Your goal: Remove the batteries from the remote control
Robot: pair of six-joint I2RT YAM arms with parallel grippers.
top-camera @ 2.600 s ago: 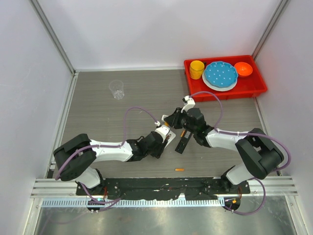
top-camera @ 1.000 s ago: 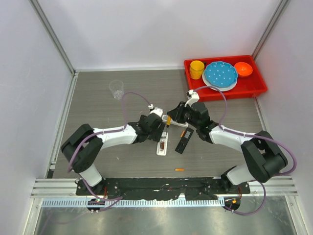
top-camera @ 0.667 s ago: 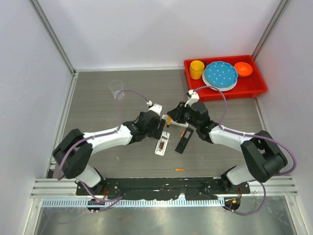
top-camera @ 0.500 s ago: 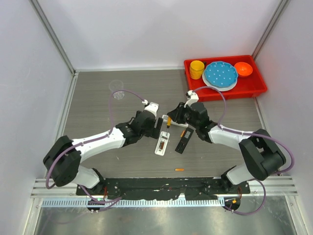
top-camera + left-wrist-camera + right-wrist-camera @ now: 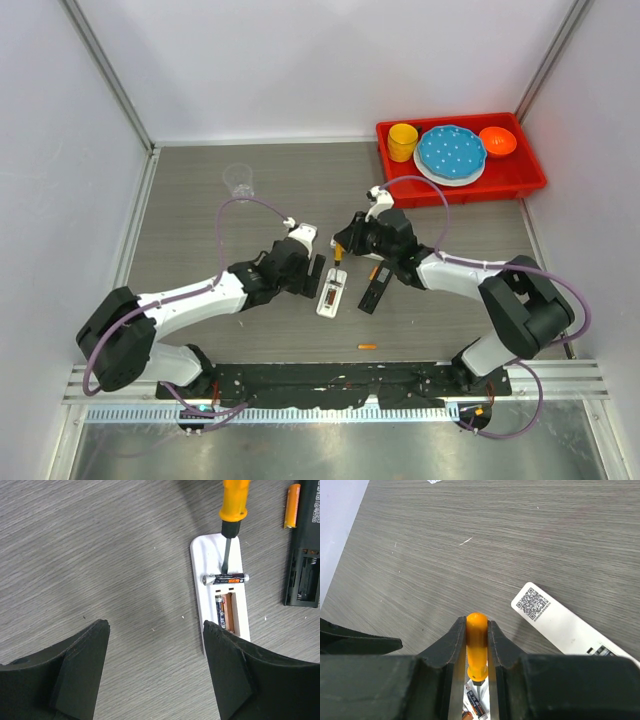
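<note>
Left wrist view: my left gripper [image 5: 155, 627] hovers over the table [image 5: 100, 540], jaws spread wide and empty, near the white remote [image 5: 200, 595]. One dark battery [image 5: 225, 578] lies crosswise over its open bay, a second battery [image 5: 220, 611] inside. Beyond, my right gripper [image 5: 477, 625] clamps the orange-handled screwdriver [image 5: 234, 500], tip at the crosswise battery.

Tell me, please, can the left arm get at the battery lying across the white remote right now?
Probably, but not cleanly: its open fingers hang beside the remote with nothing between, yet the screwdriver tip is right at the battery.
</note>
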